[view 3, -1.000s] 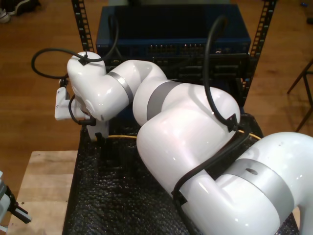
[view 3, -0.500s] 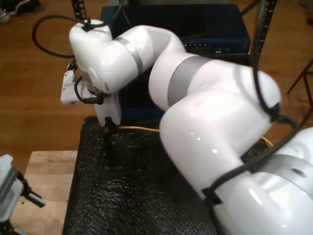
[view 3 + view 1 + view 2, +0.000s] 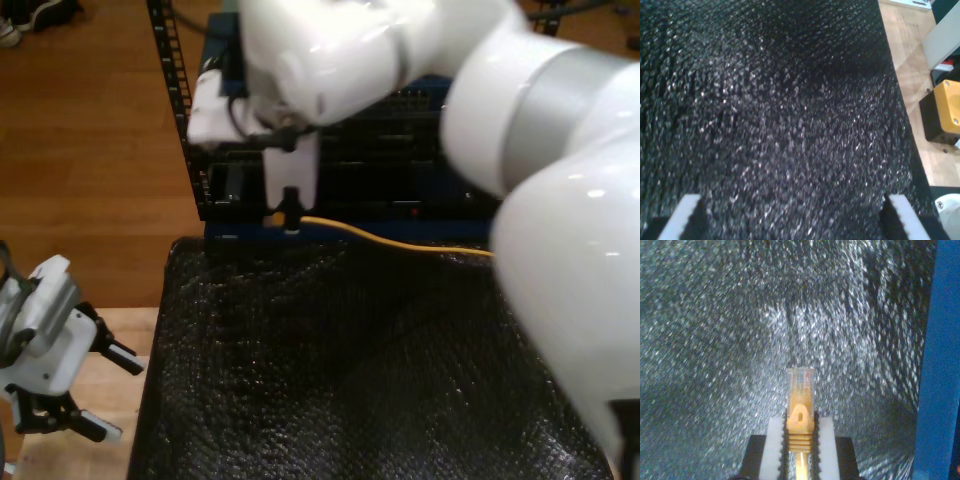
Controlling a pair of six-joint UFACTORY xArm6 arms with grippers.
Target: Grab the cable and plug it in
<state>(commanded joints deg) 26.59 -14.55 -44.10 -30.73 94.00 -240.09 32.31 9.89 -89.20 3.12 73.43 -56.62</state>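
My second gripper (image 3: 290, 222) is shut on the yellow-orange cable (image 3: 400, 243) just behind its plug. It hangs at the black mat's far edge, close in front of the rack's dark front panel (image 3: 400, 170). In the second wrist view the clear plug (image 3: 800, 382) sticks out past the white pads (image 3: 774, 445), over the mat and beside a blue panel (image 3: 940, 365). The cable trails along the mat's far edge toward the exterior view's right. My first gripper (image 3: 118, 397) stands open at the exterior view's lower left, its fingers (image 3: 690, 215) wide apart over the mat with nothing between them.
The black bubble mat (image 3: 350, 370) covers the table. A blue network unit (image 3: 350, 228) sits in a black rack with a perforated rail (image 3: 170, 60). The second arm's big white links (image 3: 560, 250) overhang the exterior view's right. A yellow box (image 3: 946, 107) sits on the wooden top beside the mat.
The second arm has risen and carried the cable's plug from the mat's near-left part up to the rack front. The first gripper has come further into the exterior view's lower left.
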